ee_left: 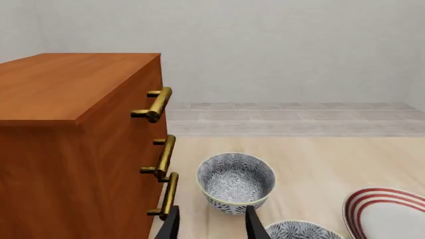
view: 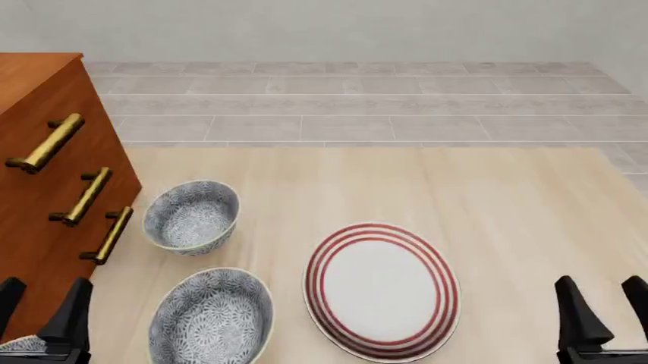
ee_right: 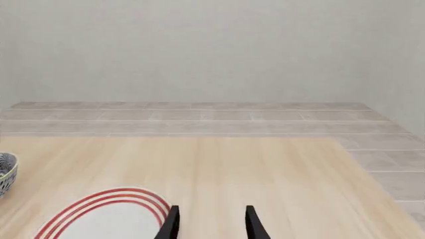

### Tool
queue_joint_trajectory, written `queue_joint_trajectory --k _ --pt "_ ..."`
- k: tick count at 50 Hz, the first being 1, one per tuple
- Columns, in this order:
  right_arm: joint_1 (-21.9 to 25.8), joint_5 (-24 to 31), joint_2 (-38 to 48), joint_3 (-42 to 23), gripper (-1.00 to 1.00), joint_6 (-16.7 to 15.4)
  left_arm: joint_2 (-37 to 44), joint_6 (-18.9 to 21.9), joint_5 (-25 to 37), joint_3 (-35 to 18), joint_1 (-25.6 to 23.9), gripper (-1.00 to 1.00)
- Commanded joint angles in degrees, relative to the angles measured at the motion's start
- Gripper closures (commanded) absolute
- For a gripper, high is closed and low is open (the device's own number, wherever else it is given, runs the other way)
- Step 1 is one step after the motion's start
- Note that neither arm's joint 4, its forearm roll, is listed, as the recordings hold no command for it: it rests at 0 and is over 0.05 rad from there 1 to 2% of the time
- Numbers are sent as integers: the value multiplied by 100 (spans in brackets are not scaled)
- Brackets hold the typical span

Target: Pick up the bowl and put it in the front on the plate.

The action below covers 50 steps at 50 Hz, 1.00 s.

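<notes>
Two blue-grey floral bowls stand on the wooden table left of the plate. The far bowl (view: 191,215) (ee_left: 236,181) is near the drawer handles. The near bowl (view: 211,317) (ee_left: 302,230) sits at the front edge. The red-ringed white plate (view: 381,289) (ee_left: 385,214) (ee_right: 106,216) is empty, right of the bowls. My left gripper (view: 41,318) (ee_left: 212,226) is open at the front left, short of both bowls and holding nothing. My right gripper (view: 605,311) (ee_right: 211,224) is open at the front right, just right of the plate.
A brown wooden dresser (view: 41,189) (ee_left: 66,149) with three brass handles (view: 81,196) stands along the table's left side, close to the far bowl. A sliver of another patterned bowl (view: 20,345) shows beneath the left gripper. A tiled floor (view: 354,106) lies beyond the table's far edge.
</notes>
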Motion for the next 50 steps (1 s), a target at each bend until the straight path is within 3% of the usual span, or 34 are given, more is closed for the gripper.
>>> queue_joint_trajectory --k 1,7,18,31,42,50 --pt "44 17 38 -53 -100 -11 0 0 0 0 0 -100" --pt "130 -158 259 -121 -100 -80 0 0 0 0 0 -100" --pt "478 -828 1629 -777 -100 -124 0 0 0 0 0 -100" --pt "873 -1162 3333 -1707 -100 120 0 0 0 0 0 -100" --pt "1430 -1402 4475 -2353 -100 -594 0 0 0 0 0 -100" --pt "1645 -1396 4873 -2650 -100 -682 0 0 0 0 0 -100"
